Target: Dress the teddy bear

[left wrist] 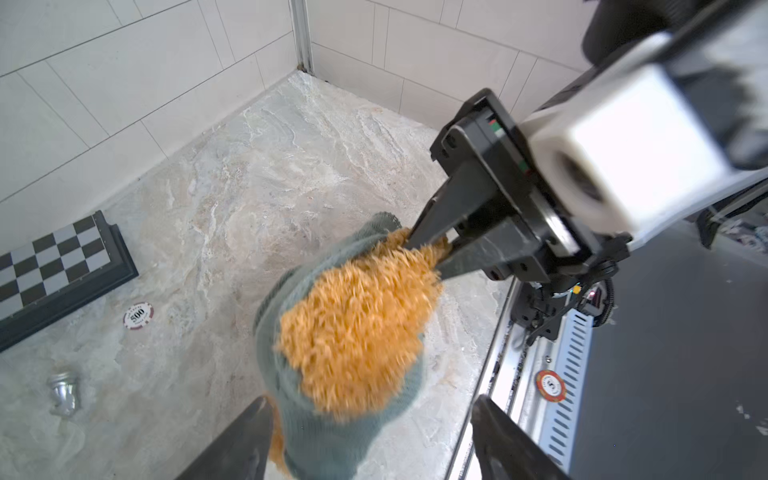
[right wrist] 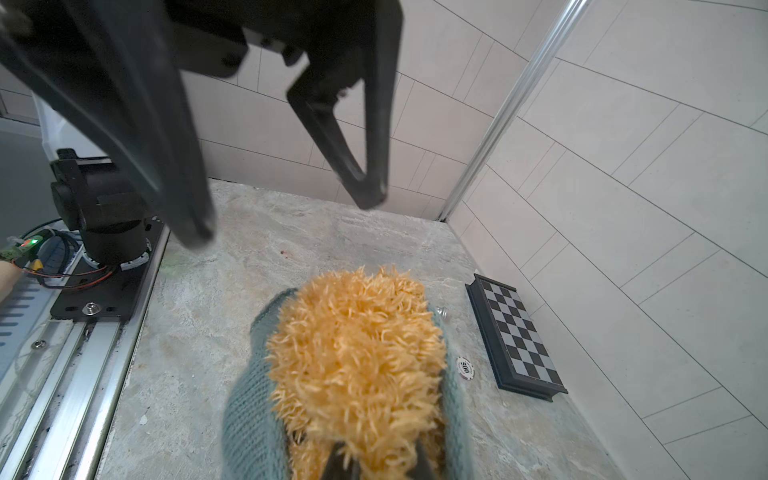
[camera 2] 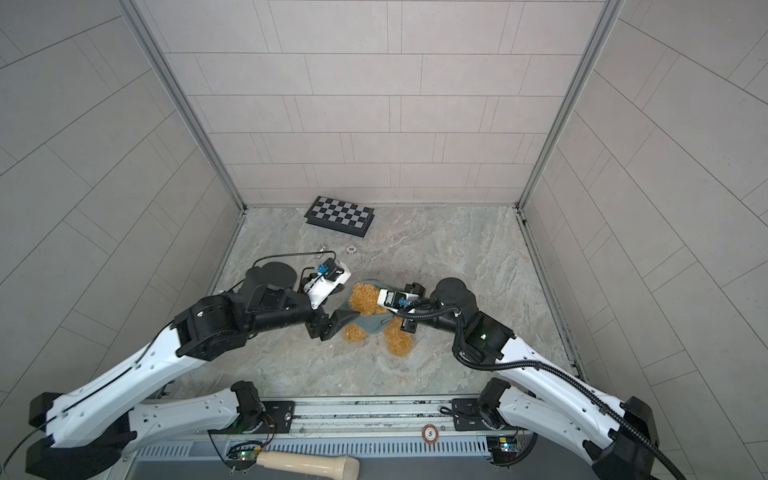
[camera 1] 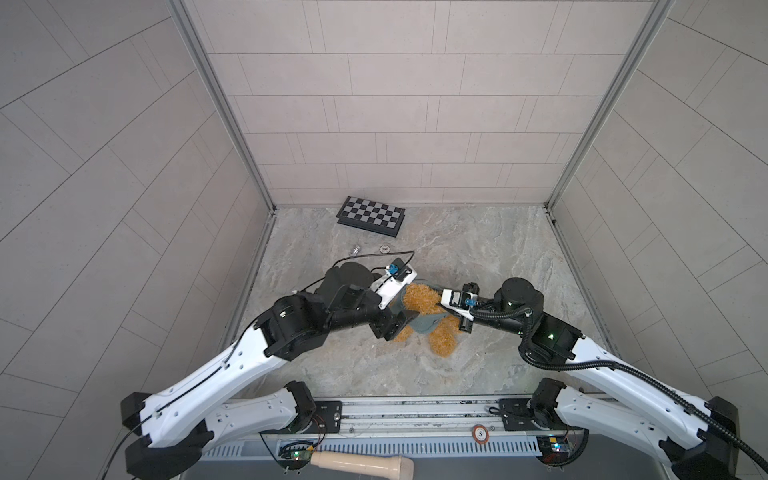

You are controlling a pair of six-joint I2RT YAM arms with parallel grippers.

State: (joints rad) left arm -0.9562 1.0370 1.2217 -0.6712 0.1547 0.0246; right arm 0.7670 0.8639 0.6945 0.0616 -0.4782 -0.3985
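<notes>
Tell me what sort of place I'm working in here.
Likely a lab robot cell, not a real room: tile-print wall panels box in a marble-look tabletop, joined by aluminium corner posts, and a metal mounting rail with bare circuit boards runs along the front.

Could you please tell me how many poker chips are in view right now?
2. A white 500 chip lies on the table near the chessboard; a red chip sits on the front rail. More may be hidden.
</notes>
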